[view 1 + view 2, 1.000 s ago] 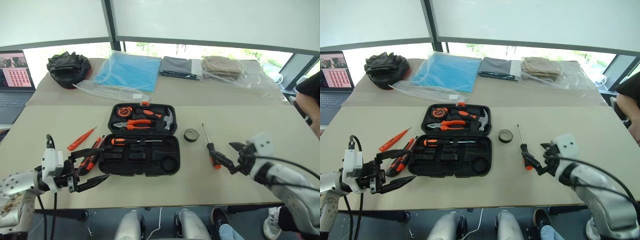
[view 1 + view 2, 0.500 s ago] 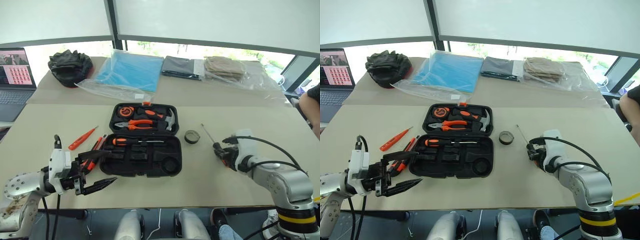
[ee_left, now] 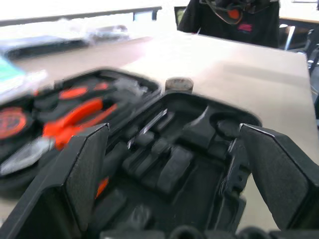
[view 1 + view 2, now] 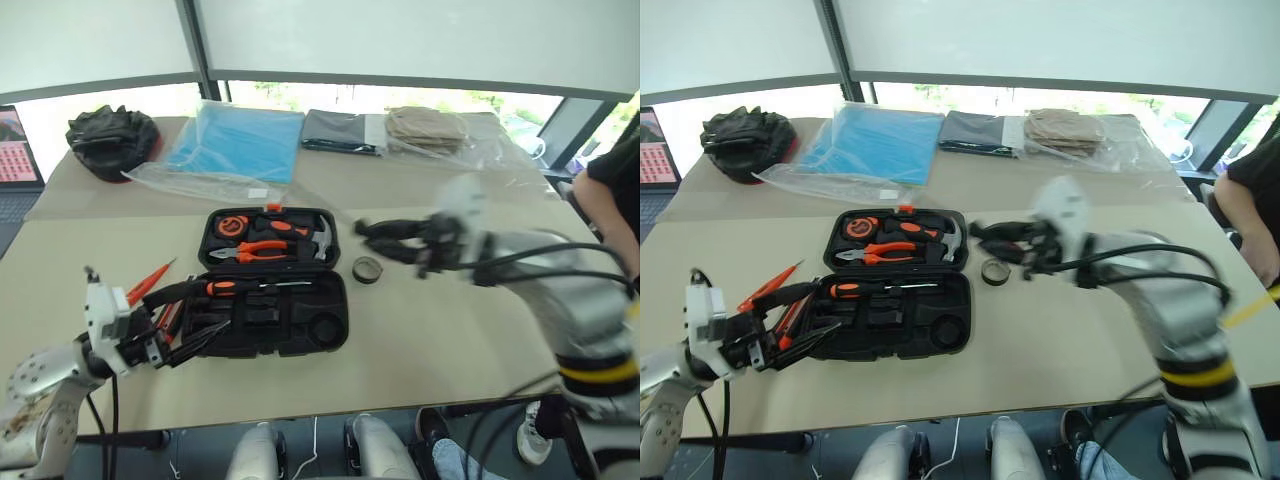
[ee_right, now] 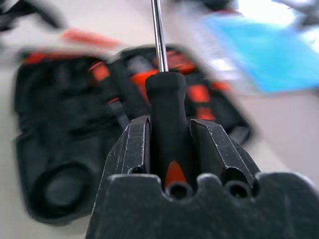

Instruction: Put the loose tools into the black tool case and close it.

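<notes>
Head views: you've got the black hard-plastic clamshell tool case (image 4: 270, 290) lying open mid-tabletop (image 4: 450, 330), lid half toward the window. One orange-and-black-handled screwdriver (image 4: 255, 285) already sits in the front half, long axis along the case's length. Left of the case, on the tabletop, the slim all-orange tester pen (image 4: 150, 281) lies slanted, far end toward the case; the orange-and-black utility knife (image 4: 790, 322) is just beside the case's left edge, partly hidden by your left gripper (image 4: 175, 318), which hangs spread wide, nothing in it. The small dark tape roll (image 4: 367, 270) rests flat, just right of the case. Your right gripper (image 4: 375, 238) is above the tape roll, pointing at the case.

Left wrist view: fingers wide apart, front half's moulded slots ahead.

Right wrist view: fingers (image 5: 134, 144) pinch the second black-handled screwdriver (image 5: 167, 124) by its handle; shaft runs straight out ahead, tip toward the open case.

Judgement: early going. Four tools in, one in transit; pen, knife, roll left, then shut the case.
</notes>
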